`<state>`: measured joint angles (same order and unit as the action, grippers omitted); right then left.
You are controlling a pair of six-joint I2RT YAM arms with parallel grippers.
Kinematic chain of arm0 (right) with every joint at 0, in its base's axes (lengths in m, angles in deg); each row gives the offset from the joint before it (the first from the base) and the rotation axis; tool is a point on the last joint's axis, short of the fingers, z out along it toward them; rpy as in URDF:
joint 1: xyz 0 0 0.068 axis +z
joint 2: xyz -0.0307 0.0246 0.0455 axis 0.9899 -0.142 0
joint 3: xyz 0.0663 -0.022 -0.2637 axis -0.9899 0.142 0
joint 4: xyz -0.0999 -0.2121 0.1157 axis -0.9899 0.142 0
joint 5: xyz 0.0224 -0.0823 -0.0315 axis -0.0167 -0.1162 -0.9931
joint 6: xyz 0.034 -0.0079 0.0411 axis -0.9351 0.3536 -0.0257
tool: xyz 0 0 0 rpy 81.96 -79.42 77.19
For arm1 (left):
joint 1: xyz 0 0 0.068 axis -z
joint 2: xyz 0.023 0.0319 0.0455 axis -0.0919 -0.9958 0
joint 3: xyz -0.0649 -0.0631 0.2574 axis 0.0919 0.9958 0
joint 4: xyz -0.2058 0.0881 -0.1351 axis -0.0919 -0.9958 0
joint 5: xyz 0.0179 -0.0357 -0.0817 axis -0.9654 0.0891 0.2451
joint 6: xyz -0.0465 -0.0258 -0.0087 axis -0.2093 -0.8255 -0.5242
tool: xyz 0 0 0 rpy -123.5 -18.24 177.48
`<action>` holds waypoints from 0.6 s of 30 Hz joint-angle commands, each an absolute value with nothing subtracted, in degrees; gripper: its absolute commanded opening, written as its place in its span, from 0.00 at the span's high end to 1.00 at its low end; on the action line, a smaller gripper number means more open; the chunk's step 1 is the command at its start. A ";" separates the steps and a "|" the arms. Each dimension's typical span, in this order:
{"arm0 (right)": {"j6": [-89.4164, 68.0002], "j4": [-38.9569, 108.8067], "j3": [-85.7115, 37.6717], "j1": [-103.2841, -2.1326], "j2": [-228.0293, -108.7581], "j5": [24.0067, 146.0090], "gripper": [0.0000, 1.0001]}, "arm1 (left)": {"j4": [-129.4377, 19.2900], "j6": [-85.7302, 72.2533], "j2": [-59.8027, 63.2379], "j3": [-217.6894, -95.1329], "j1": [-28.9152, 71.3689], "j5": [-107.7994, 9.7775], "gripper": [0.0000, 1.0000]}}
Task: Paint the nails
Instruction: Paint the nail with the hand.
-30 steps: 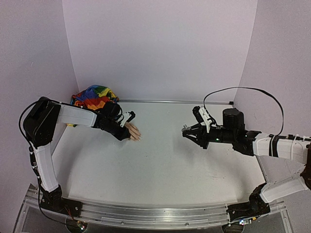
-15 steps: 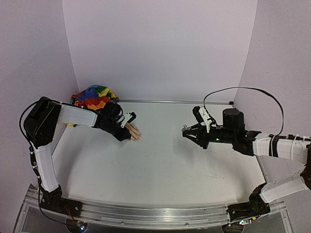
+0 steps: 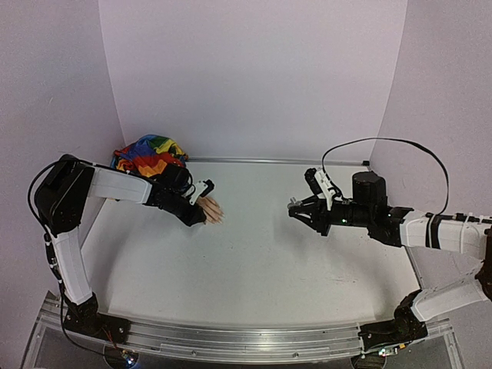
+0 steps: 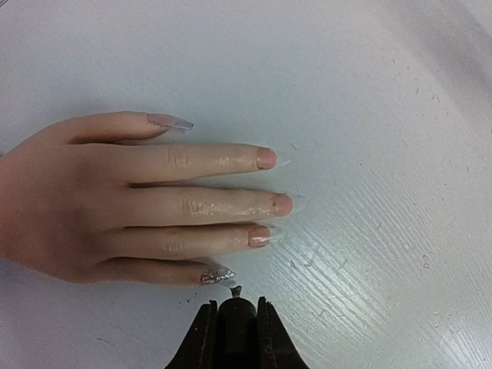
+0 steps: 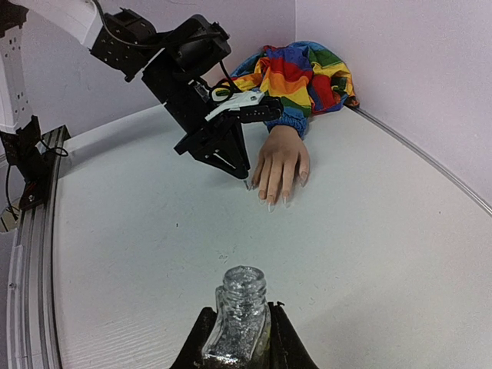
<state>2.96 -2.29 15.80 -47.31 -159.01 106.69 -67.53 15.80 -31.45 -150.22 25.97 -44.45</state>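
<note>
The pale fake hand point(image 3: 213, 211) lies palm down on the table, its rainbow sleeve point(image 3: 150, 154) behind it. In the left wrist view the hand point(image 4: 115, 200) fills the left side. The little finger's nail point(image 4: 216, 274) is glittery; the other nails point(image 4: 267, 158) look plain pink. My left gripper point(image 4: 234, 315) is shut on a black brush cap point(image 4: 235, 330). Its brush tip point(image 4: 236, 291) sits just below the little finger's nail. My right gripper point(image 5: 240, 342) is shut on an open glitter polish bottle point(image 5: 242, 311), well right of the hand point(image 5: 280, 157).
White walls enclose the white table point(image 3: 254, 261) on three sides. The left arm point(image 3: 115, 183) reaches over the sleeve point(image 5: 300, 77). The right arm point(image 3: 400, 224) stretches in from the right with a looping cable above it. A metal rail point(image 3: 231, 338) runs along the near edge.
My left gripper has shifted slightly beside the fake hand's fingertips. The right arm and bottle have not moved.
</note>
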 commanded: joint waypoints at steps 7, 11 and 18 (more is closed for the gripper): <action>2.87 -4.69 14.70 -47.18 -158.85 108.10 1.00 | -62.10 14.78 -27.54 -149.26 25.68 -46.98 1.00; 2.90 -4.75 14.61 -47.21 -158.94 108.21 1.00 | -62.01 14.71 -28.01 -149.67 25.53 -47.04 1.00; 2.87 -4.71 14.41 -47.19 -159.10 108.22 1.00 | -62.10 14.52 -29.04 -150.26 25.40 -47.34 1.00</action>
